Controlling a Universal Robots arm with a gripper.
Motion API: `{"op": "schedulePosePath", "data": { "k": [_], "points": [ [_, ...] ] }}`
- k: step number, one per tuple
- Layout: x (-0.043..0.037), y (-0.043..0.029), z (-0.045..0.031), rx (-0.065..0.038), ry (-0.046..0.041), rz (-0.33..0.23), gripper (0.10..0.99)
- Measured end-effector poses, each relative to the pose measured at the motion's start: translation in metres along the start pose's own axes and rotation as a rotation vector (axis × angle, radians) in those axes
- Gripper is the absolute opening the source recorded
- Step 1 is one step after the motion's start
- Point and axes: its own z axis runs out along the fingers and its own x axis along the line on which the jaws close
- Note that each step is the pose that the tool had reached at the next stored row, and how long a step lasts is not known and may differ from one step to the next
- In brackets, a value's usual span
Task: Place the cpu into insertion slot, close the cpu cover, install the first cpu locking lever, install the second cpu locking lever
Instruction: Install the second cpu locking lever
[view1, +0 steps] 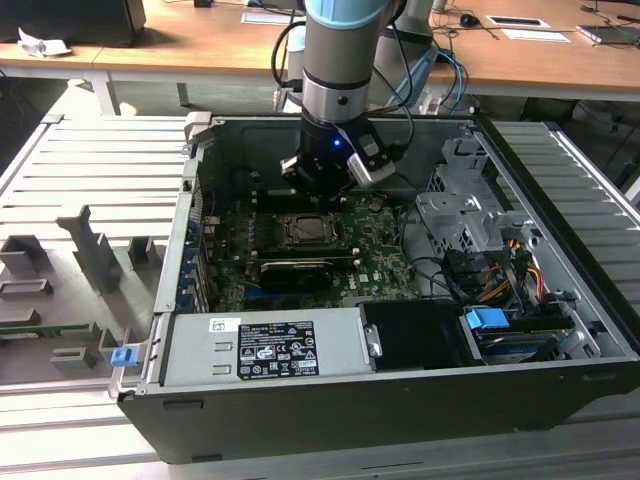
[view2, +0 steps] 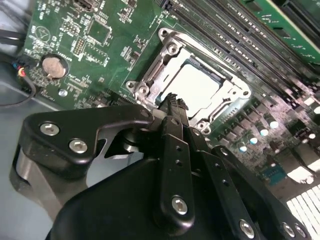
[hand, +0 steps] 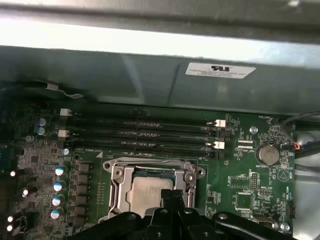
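1. In the exterior view the gripper (view1: 325, 178) hangs over the motherboard (view1: 385, 250) near the case's back wall.
2. In both wrist views the fingers (view2: 175, 107) appear pressed together, holding nothing, just above the socket's near edge.
3. The cpu (view2: 192, 85) shows a pale silvery face, lying flat in the insertion slot (hand: 150, 192).
4. The cpu cover (view2: 227, 95), a grey metal frame, lies down around it.
5. The levers are hard to make out.
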Motion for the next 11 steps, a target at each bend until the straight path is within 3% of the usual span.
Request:
{"op": "schedulePosePath", "data": {
  "k": [6,11],
  "points": [
    [0.001,-0.011,-0.0019,0.002,0.0001,0.0,0.106],
    [0.0025,-0.0325,-0.0027,0.002,0.0028,0.0,0.106]
  ]
}}
